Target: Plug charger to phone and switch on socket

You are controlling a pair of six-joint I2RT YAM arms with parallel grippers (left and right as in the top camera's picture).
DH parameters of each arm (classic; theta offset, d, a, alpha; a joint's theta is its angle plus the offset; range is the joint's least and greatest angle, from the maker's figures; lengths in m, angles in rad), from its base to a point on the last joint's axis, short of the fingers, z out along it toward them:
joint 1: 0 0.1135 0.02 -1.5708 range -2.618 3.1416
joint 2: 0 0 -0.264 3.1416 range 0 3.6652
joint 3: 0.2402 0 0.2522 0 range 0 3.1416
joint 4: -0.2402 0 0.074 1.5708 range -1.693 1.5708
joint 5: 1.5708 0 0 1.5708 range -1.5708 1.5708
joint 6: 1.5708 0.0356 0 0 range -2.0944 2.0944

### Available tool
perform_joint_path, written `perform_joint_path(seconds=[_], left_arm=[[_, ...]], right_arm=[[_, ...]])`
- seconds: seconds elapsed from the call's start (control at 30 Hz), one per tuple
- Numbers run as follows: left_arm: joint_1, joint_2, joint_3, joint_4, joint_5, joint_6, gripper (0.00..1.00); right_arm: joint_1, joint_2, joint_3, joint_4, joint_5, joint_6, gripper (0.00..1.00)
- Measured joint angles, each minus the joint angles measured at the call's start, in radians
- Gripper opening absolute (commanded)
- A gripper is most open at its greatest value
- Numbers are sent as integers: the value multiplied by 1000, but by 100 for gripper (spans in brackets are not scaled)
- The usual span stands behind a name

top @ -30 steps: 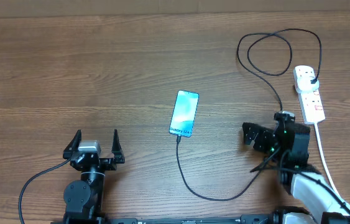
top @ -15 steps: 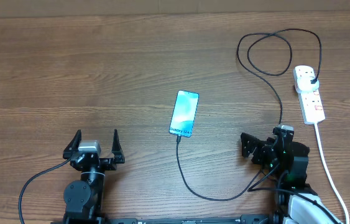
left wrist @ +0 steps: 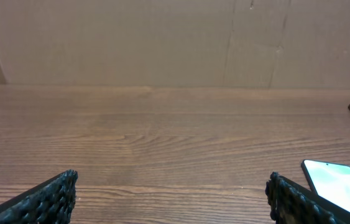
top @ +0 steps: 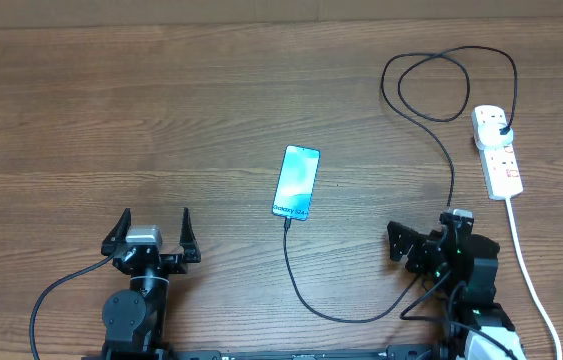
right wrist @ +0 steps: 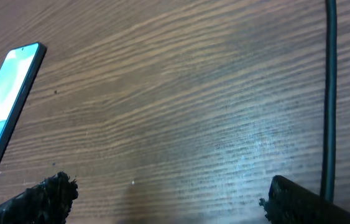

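Observation:
The phone [top: 296,182] lies flat mid-table with its blue screen lit; it also shows in the left wrist view as the phone [left wrist: 339,183] and in the right wrist view as the phone [right wrist: 4,118]. The charger [top: 306,300], a thin black cable, runs from the phone's near end, curves right, loops at the back, and its plug sits in the socket [top: 501,165], a white strip at far right. My left gripper [top: 156,215] is open near the front left with nothing in it. My right gripper [top: 423,230] is open beside the cable [right wrist: 330,93], below the socket.
The socket's thick white cord [top: 523,262] runs toward the front right edge, just right of my right arm. A cardboard wall [left wrist: 175,37] stands along the table's back. Bare wood tabletop [top: 111,110] spreads across the left and middle.
My right gripper has drawn back toward the front edge, away from the socket, still open. Left arm, phone and cable are unmoved.

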Motion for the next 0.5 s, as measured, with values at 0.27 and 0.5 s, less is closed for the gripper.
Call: perform_joint_path(seconds=[0.27, 0.5], left_arm=[[0, 0, 0, 0, 0, 0, 100], [0, 0, 0, 0, 0, 0, 100]], right_arm=[[0, -155, -6, -144, -1, 0, 100], [0, -254, -6, -148, 0, 0, 100]])
